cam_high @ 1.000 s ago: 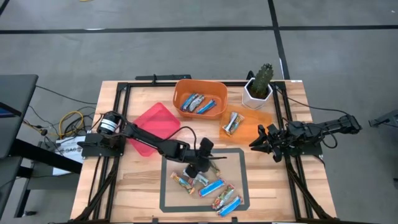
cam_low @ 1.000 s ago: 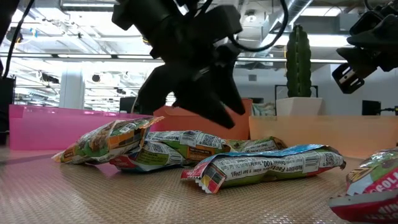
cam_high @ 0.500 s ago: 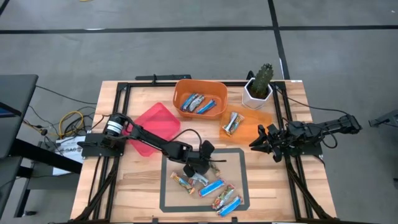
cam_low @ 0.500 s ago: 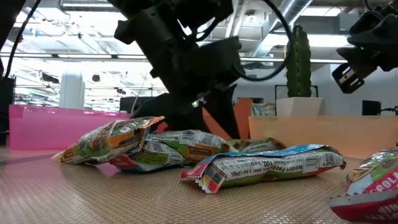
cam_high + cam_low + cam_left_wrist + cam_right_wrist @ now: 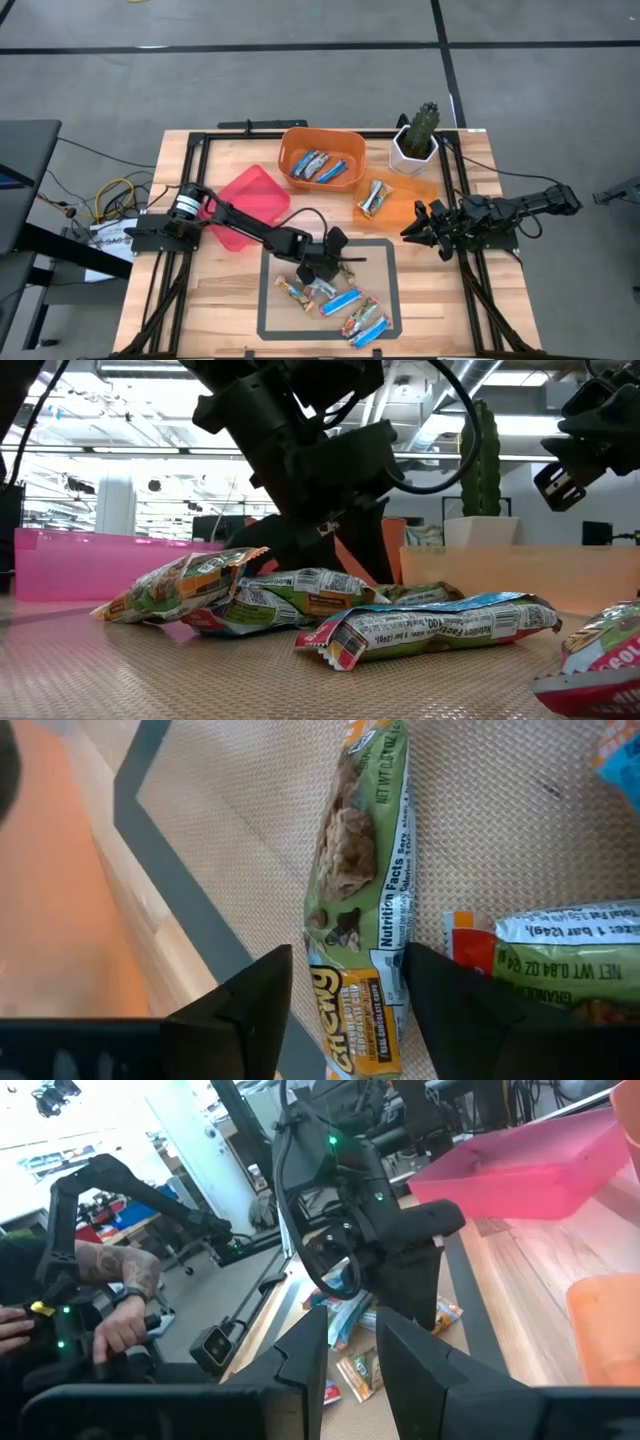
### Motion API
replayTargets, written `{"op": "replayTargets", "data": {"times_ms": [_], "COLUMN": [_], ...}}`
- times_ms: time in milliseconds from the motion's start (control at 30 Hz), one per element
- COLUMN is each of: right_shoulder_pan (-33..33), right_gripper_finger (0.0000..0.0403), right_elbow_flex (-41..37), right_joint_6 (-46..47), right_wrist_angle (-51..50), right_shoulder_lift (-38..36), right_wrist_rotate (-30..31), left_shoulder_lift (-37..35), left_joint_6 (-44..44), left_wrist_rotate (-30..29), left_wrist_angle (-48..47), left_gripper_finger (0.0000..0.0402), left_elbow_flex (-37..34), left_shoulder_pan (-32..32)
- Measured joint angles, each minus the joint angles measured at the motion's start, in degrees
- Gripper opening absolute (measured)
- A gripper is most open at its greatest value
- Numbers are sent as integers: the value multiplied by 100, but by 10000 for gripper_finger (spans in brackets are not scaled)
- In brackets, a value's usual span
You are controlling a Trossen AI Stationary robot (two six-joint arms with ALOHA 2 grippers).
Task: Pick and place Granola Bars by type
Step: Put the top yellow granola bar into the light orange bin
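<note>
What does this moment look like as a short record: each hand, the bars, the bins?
left hand: open, its fingers astride a green-wrapped chewy granola bar on the taped mat
right hand: waiting beside the flat orange tray, apart from the bars
loose bars: several shiny-wrapped granola bars on the mat
deep orange plastic bin: holds a few bars
pink plastic bin: no bars seen

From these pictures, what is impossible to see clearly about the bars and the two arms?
- Green bar: left wrist view shows the left gripper fingers either side of it; whether they touch is unclear.
- Bars in the orange bin: high view, too small to count or sort.
- Bar pile: low view, overlapping wrappers hide those behind, and the left arm blocks the rest.
- Right gripper: waits near the orange tray; its fingers appear parted.
</note>
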Motion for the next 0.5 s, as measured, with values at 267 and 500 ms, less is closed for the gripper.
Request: {"op": "replayTargets", "data": {"times_ms": [267,500], "right_shoulder_pan": [2,2], "right_gripper_finger": [82,82], "right_elbow_flex": [0,2], "right_joint_6": [0,1], "right_wrist_angle": [-2,-2], "right_shoulder_lift": [0,0], "right_wrist_rotate": [0,0], "left_shoulder_lift": [6,-9], "left_joint_6": [-368,-851], "left_wrist_rotate": [212,231], "left_wrist_angle": [-138,-86], "left_gripper_finger": [105,61], "left_elbow_flex": [-4,-15], "left_shoulder_pan": [26,45]}}
